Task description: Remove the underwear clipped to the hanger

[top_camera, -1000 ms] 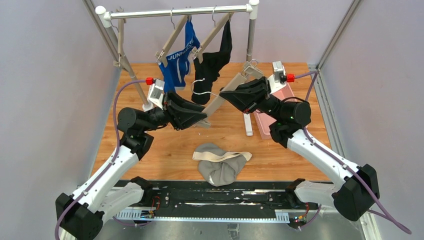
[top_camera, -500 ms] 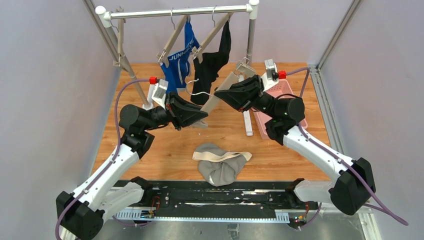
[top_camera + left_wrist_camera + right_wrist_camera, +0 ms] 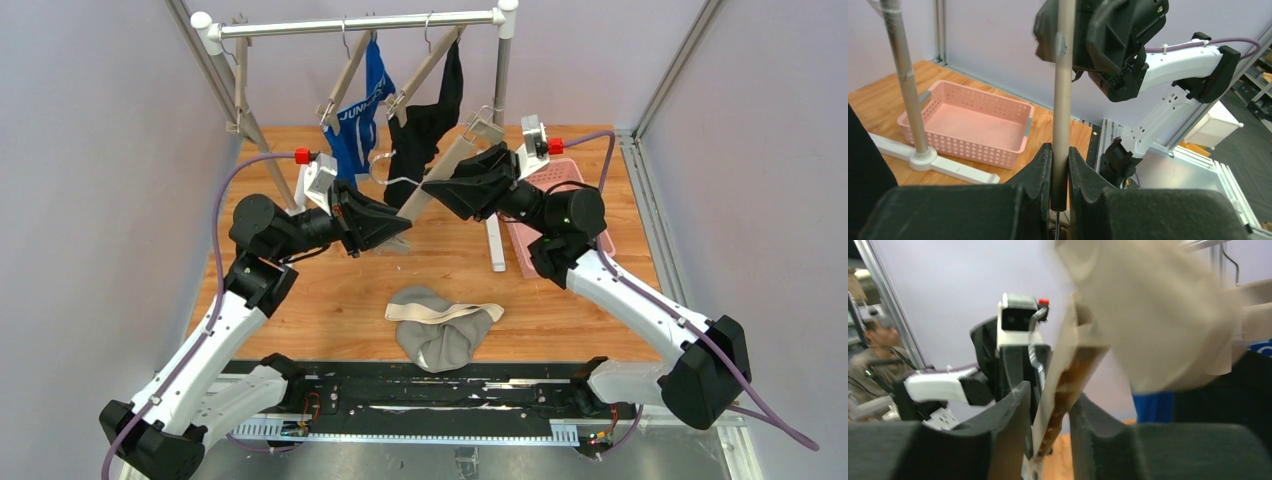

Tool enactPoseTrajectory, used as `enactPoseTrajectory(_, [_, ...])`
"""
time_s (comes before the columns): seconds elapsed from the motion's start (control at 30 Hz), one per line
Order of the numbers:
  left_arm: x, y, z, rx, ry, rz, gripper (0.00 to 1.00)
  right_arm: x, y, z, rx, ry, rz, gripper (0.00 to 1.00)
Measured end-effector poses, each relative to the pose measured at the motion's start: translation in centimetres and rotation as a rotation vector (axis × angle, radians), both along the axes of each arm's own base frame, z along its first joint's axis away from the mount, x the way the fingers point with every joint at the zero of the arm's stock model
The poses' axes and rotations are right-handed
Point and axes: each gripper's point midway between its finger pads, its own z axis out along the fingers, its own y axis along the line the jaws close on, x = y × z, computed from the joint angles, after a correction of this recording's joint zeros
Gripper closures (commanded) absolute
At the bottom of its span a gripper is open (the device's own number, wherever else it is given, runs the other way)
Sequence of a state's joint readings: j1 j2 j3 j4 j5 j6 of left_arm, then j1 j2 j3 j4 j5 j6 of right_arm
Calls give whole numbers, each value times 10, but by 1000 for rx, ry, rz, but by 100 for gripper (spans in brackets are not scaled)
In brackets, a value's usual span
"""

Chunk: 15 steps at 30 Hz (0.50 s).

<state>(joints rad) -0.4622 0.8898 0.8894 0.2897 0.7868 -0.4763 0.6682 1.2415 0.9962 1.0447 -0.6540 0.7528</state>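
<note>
Briefs in grey cloth with a pale waistband (image 3: 440, 330) lie on the wooden counter (image 3: 330, 300); bright blue briefs (image 3: 357, 135) and black briefs (image 3: 425, 130) hang clipped under the metal rail (image 3: 360, 22). Left pincer (image 3: 1059, 155) clamps the beige hanger (image 3: 1064, 100); right pincer (image 3: 1050, 405) straddles it, grip unclear. Pink perforated basket (image 3: 973, 145) stands beside the rack's white foot (image 3: 948, 167).

Hanger (image 3: 458, 150) seemingly blocks passage toward black briefs (image 3: 425, 135).
</note>
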Motion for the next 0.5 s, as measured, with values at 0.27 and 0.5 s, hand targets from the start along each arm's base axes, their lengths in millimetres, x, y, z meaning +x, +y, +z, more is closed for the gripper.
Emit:
enactPoseTrajectory(0.27, [0, 5, 0, 47, 33, 37, 100, 0, 12, -18, -70, -3, -4, 31])
enactPoseTrajectory(0.5, [-9, 19, -1, 92, 32, 98, 100, 1, 15, -32, -119, -5, -7, 30])
